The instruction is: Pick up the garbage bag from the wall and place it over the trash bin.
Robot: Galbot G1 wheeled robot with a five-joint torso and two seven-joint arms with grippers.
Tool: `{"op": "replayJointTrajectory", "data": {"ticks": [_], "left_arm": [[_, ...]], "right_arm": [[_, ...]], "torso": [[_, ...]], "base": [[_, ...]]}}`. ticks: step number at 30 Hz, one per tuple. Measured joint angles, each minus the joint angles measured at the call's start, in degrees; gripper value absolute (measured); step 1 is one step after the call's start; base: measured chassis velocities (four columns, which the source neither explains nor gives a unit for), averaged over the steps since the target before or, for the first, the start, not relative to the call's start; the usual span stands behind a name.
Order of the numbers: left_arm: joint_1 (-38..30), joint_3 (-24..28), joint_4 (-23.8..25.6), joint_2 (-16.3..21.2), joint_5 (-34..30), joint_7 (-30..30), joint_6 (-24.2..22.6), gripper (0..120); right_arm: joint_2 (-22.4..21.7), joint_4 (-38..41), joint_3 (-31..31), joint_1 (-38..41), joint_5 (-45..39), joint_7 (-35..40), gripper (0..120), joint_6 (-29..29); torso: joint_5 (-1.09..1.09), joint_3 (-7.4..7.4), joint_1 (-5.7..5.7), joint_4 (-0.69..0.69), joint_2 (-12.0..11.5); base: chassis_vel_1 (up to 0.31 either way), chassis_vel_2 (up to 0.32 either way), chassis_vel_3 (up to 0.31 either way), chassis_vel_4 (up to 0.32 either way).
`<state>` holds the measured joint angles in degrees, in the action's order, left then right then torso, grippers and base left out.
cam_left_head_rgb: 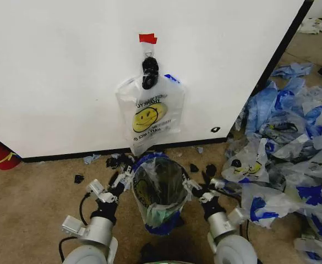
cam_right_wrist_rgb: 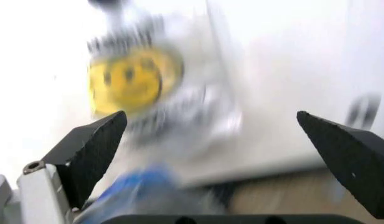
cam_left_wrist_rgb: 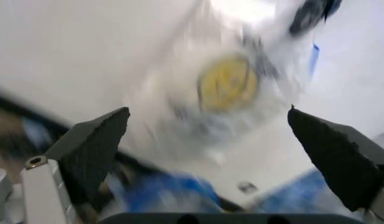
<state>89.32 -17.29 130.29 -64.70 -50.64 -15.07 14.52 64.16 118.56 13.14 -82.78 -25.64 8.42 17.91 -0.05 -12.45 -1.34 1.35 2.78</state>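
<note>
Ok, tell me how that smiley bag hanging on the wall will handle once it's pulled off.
The garbage bag is thin, see-through film hanging limp from a black clip, so it will probably flop and crumple rather than hold shape. It looks empty, so likely very light and easily swayed. The glossy plastic may slip between fingers.

The garbage bag (cam_left_head_rgb: 148, 113) on the wall (cam_left_head_rgb: 67, 71) is thin, glossy, see-through plastic; the wall itself is smooth and matt. Below the bag, the trash bin (cam_left_head_rgb: 159, 195) wears crinkled clear film over dark plastic. The floor (cam_left_head_rgb: 34, 203) there is rough carpet. The left gripper (cam_left_wrist_rgb: 210, 154) has matt, textured black pads (cam_left_wrist_rgb: 95, 149)
</note>
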Motion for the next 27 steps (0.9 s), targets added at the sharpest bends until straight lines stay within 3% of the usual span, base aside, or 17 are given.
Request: {"op": "replayJointTrajectory", "data": {"ticks": [4,12,18,22,27], "left_arm": [[-2.24,-1.92,-3.27,0.48,13.53,-1.40,4.13,100],[-5.52,-2.71,-5.90,1.65,21.19,-1.20,7.20,100],[-2.39,-4.07,-4.25,0.79,22.12,-0.34,8.51,100],[1.48,-5.94,-2.40,-0.50,22.07,0.32,9.04,100],[2.66,-6.28,-2.25,-0.86,21.85,0.68,9.28,100]], "right_arm": [[-0.49,0.36,11.54,-0.99,9.74,-0.36,100,5.98],[-0.28,4.84,25.46,-7.58,12.95,2.04,100,9.20],[-1.78,9.64,27.73,-13.67,5.73,0.40,100,8.56],[-2.90,9.15,25.40,-12.23,3.34,-0.49,100,8.07],[-2.56,8.87,23.93,-12.47,2.15,-0.81,100,8.05]], "torso": [[-0.02,0.00,0.00,0.00,0.00],[-0.02,0.00,0.00,0.01,0.00],[-0.03,0.00,0.00,0.05,0.00],[0.01,0.00,0.00,-0.08,0.00],[0.00,0.00,0.00,0.04,0.00]], "base": [[0.000,0.000,0.000,0.000],[0.000,0.000,0.000,0.000],[0.000,0.000,0.000,0.000],[0.000,0.000,0.000,0.000],[0.000,0.000,0.000,0.000]]}}
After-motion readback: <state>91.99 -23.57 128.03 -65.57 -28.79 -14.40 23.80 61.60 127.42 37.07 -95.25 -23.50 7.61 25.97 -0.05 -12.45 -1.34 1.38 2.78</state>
